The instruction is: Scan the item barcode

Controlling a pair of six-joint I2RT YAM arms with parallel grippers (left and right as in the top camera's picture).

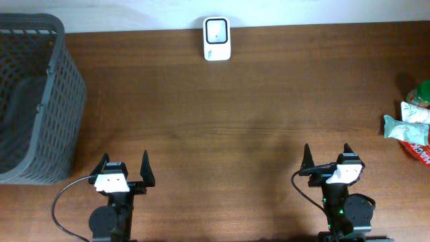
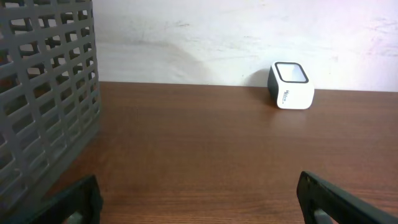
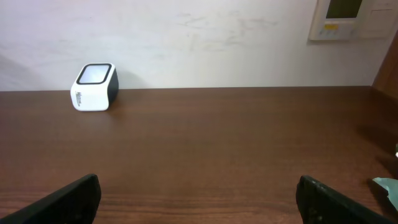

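A small white barcode scanner [image 1: 217, 39] with a dark window on top stands at the table's far edge, near the middle; the same scanner [image 2: 290, 85] shows in the left wrist view, and the scanner [image 3: 94, 87] shows in the right wrist view. Several packaged items [image 1: 408, 126] lie at the table's right edge. My left gripper [image 1: 125, 163] is open at the front left with nothing between its fingers. My right gripper [image 1: 327, 156] is open at the front right, also empty. Both are far from the scanner and the items.
A dark grey mesh basket [image 1: 30, 101] stands at the left side of the table; its wall [image 2: 43, 99] fills the left of the left wrist view. A corner of a pale green packet [image 3: 388, 184] shows at the right wrist view's right edge.
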